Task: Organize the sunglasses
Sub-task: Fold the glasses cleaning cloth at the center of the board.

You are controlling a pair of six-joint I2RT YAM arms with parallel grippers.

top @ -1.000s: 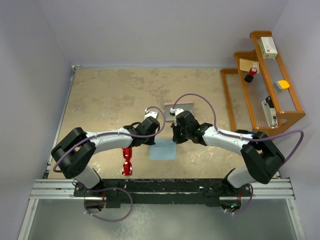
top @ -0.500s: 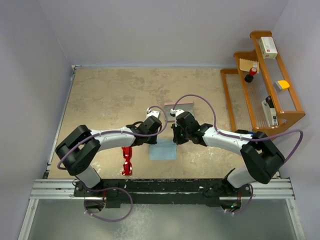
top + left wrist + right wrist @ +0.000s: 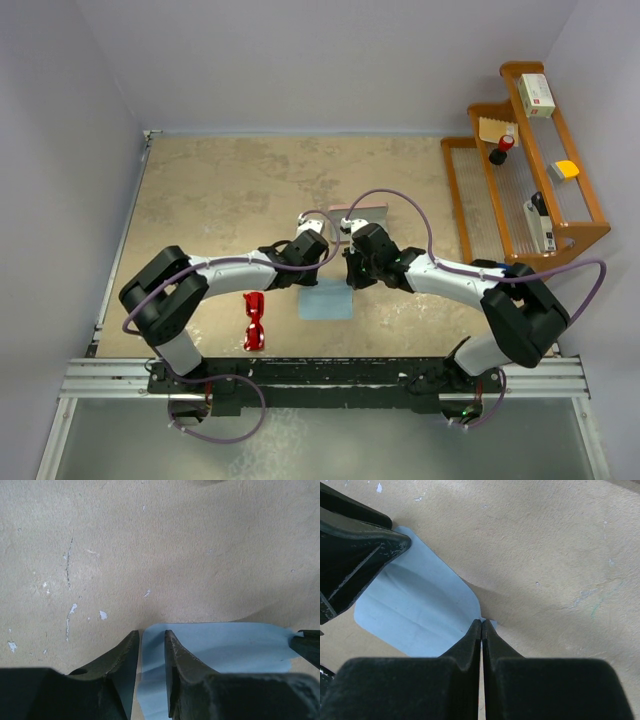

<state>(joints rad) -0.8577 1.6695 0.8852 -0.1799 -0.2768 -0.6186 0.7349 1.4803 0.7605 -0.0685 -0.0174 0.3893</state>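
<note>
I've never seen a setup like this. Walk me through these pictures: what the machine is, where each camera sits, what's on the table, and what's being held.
Two robot arms are bolted at the near edge of a tan table, each ending in a two-finger gripper. The wide picture looks down from above and behind them. The two close-ups come from wrist cameras, so the dark fingers at the bottom are each arm's own. On the table lie red sunglasses, untouched, and a light blue cloth. The right gripper is shut and seems to pinch a corner of the cloth. The left gripper hangs over the cloth's other end, jaws slightly apart, holding nothing. A wooden rack stands on the right.
</note>
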